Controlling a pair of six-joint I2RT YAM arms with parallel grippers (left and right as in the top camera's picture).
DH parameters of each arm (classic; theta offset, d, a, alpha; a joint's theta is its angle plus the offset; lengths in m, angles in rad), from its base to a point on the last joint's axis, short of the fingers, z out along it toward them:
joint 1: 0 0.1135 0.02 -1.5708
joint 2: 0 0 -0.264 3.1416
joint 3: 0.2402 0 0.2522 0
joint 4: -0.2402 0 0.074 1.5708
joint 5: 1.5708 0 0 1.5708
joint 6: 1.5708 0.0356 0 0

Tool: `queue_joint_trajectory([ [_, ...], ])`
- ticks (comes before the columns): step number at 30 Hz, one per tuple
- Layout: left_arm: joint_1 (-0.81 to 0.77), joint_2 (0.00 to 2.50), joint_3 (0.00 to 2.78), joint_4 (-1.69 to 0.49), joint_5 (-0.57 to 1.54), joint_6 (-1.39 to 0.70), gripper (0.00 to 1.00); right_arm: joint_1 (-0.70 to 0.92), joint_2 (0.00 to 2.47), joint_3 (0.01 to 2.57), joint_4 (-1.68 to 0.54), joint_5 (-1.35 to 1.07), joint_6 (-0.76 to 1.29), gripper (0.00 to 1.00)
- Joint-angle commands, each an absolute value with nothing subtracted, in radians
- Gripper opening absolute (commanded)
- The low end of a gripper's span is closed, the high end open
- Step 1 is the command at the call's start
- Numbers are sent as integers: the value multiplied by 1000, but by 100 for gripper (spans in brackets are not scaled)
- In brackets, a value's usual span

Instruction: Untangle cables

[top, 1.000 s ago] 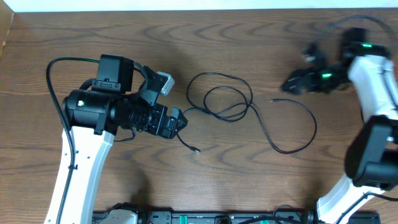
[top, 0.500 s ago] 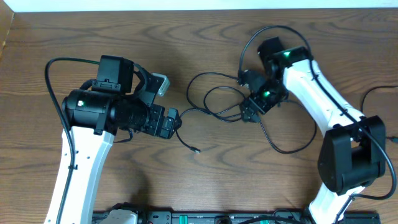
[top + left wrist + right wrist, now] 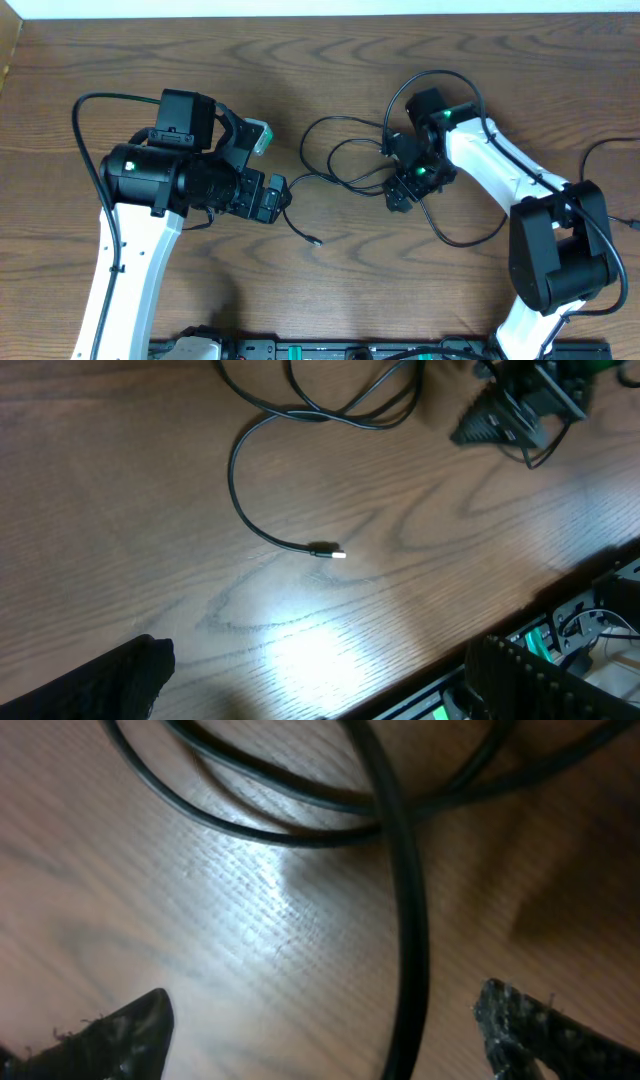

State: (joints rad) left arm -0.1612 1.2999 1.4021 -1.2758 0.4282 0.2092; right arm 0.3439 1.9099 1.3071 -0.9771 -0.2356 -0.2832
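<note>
Right wrist view: the right gripper [image 3: 335, 1025] hangs spread wide over the black cables [image 3: 400, 900], gripping nothing.
One strand runs straight between its jaws, and other loops cross just ahead of it. Seen from overhead, the tangle stretches from this gripper toward the left gripper [image 3: 280, 195], fully spread and empty, with a plug end [image 3: 325, 551] lying just ahead of it. Bare table [image 3: 150, 60] surrounds both tools, and its far edge is well apart from them.

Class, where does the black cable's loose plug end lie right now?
Overhead view: the plug end lies on the table near mid-frame, just below-right of the left gripper, not touching it.
</note>
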Motion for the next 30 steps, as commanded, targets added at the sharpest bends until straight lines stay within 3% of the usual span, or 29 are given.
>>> queue_joint_trajectory([
  [1,-165,1296,1408,-1279,441,205,99,351,1885,1251,-885,-242,-67,25],
  [3,-165,1296,1408,-1279,441,205,99,352,1885,1227,-836,-242,12,1],
  [11,-165,1296,1408,-1278,441,205,99,363,1885,1214,-700,-389,234,2],
  [14,-165,1296,1408,-1278,441,205,99,385,1885,1214,-658,-395,368,36],
  [15,-165,1296,1408,-1278,441,205,99,395,1885,1214,-646,-395,402,43],
  [17,-165,1296,1408,-1278,441,205,99,431,1885,1213,-614,-395,436,73],
  [19,-165,1296,1408,-1278,441,205,99,463,1885,1213,-598,-393,459,90],
  [21,-165,1296,1408,-1278,441,205,99,498,1885,1213,-594,-369,487,99],
  [27,-165,1296,1408,-1279,441,205,99,620,1885,1213,-586,-178,605,99],
  [30,-165,1296,1408,-1280,441,205,99,680,1885,1213,-570,14,502,99],
])
